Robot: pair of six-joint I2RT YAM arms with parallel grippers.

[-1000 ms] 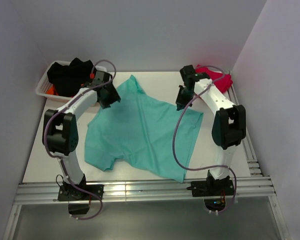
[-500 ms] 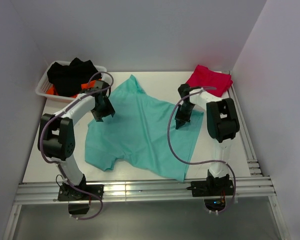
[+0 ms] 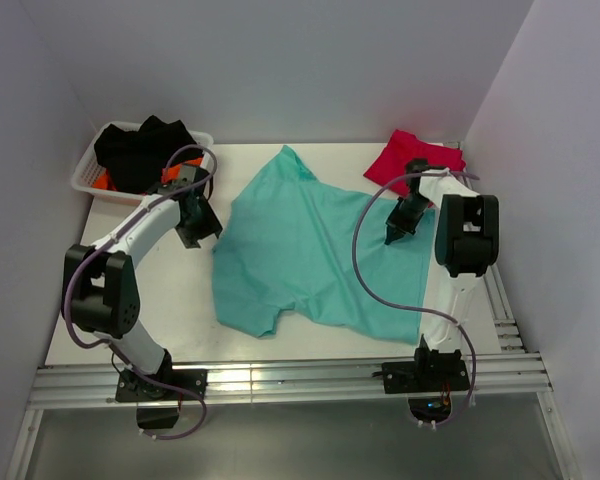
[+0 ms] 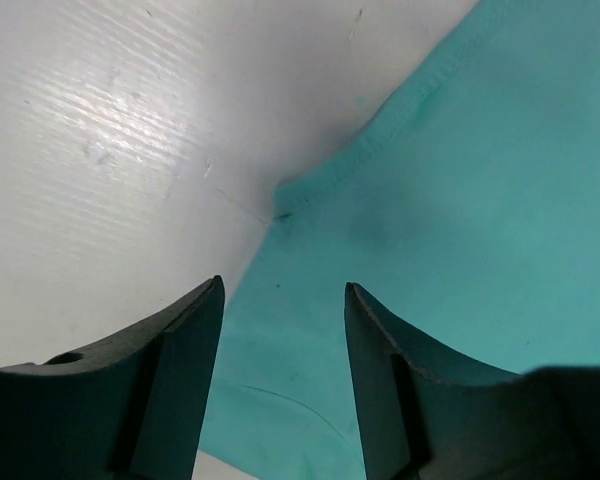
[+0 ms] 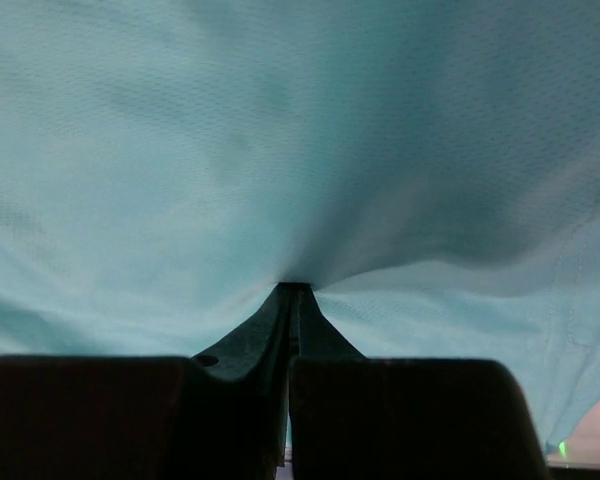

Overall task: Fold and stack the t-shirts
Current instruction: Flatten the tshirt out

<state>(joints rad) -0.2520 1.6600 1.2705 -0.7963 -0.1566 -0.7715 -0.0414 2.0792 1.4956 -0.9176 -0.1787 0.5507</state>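
The teal-green t-shirt [image 3: 310,245] lies spread flat on the white table. My right gripper [image 3: 395,232] is shut on the shirt's cloth, in from its right edge; in the right wrist view the cloth [image 5: 300,150] fills the frame and puckers into the closed fingertips [image 5: 292,290]. My left gripper [image 3: 202,232] is open and empty just off the shirt's left edge; in the left wrist view its fingers [image 4: 180,360] stand apart over the shirt's hem [image 4: 380,150] and bare table. The crimson-red t-shirt [image 3: 415,158] lies folded at the back right.
A white basket [image 3: 90,175] with black and orange clothes stands at the back left. White walls close in behind and on both sides. An aluminium rail [image 3: 280,380] runs along the table's near edge.
The right gripper has dragged the teal shirt to the right and slightly back. The left gripper has stayed near its place, and the shirt's left edge has slid out from under it.
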